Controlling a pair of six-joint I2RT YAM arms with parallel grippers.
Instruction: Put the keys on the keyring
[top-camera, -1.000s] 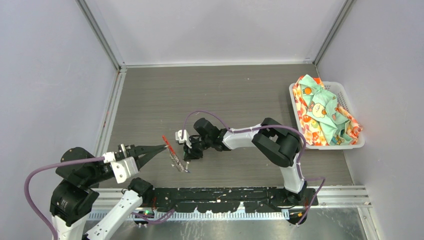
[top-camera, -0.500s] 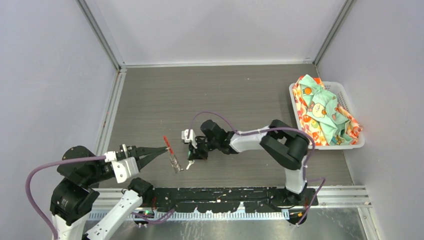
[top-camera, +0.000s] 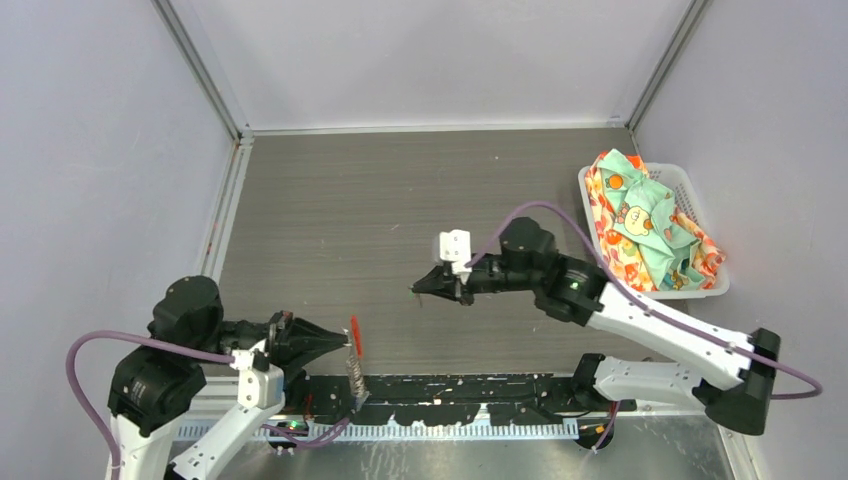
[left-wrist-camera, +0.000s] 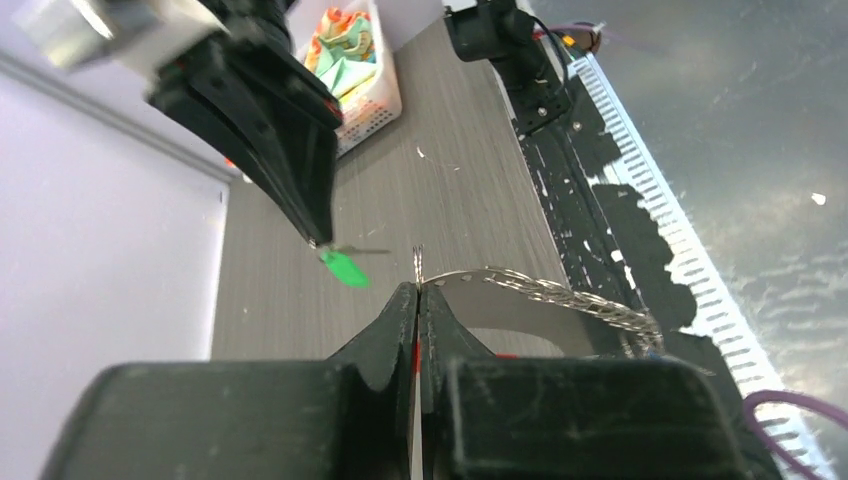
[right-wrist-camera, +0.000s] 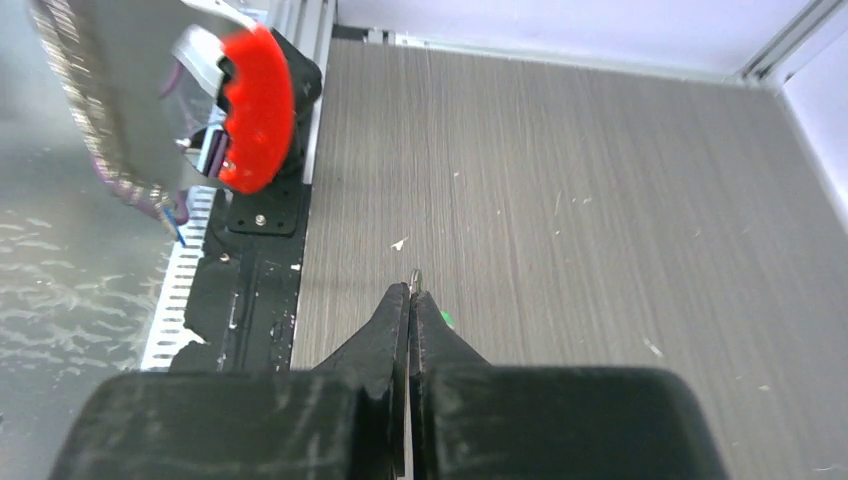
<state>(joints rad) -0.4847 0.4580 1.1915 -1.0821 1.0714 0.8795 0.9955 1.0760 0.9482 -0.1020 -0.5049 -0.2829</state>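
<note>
My left gripper (top-camera: 343, 339) is shut on the keyring's red oval loop (top-camera: 355, 336). The silvery chain (top-camera: 355, 378) hangs from the loop over the near edge of the table. In the left wrist view the shut jaws (left-wrist-camera: 417, 291) show red between them, and the chain (left-wrist-camera: 560, 292) trails off to the right. My right gripper (top-camera: 417, 289) is shut on a green-headed key (left-wrist-camera: 343, 268) and holds it above the table's middle. In the right wrist view (right-wrist-camera: 411, 291) a silver tip and a bit of green (right-wrist-camera: 447, 320) stick out. The red loop (right-wrist-camera: 255, 105) hangs far left. A small blue bit (right-wrist-camera: 179, 233) shows at the chain's end.
A white basket (top-camera: 670, 290) full of patterned cloth stands at the right edge of the table. The black base rail (top-camera: 450, 390) runs along the near edge. Grey walls close in the left, back and right.
My left gripper has drawn back toward the near edge with the keyring. My right arm has swung right and away from the keyring, carrying the green key.
</note>
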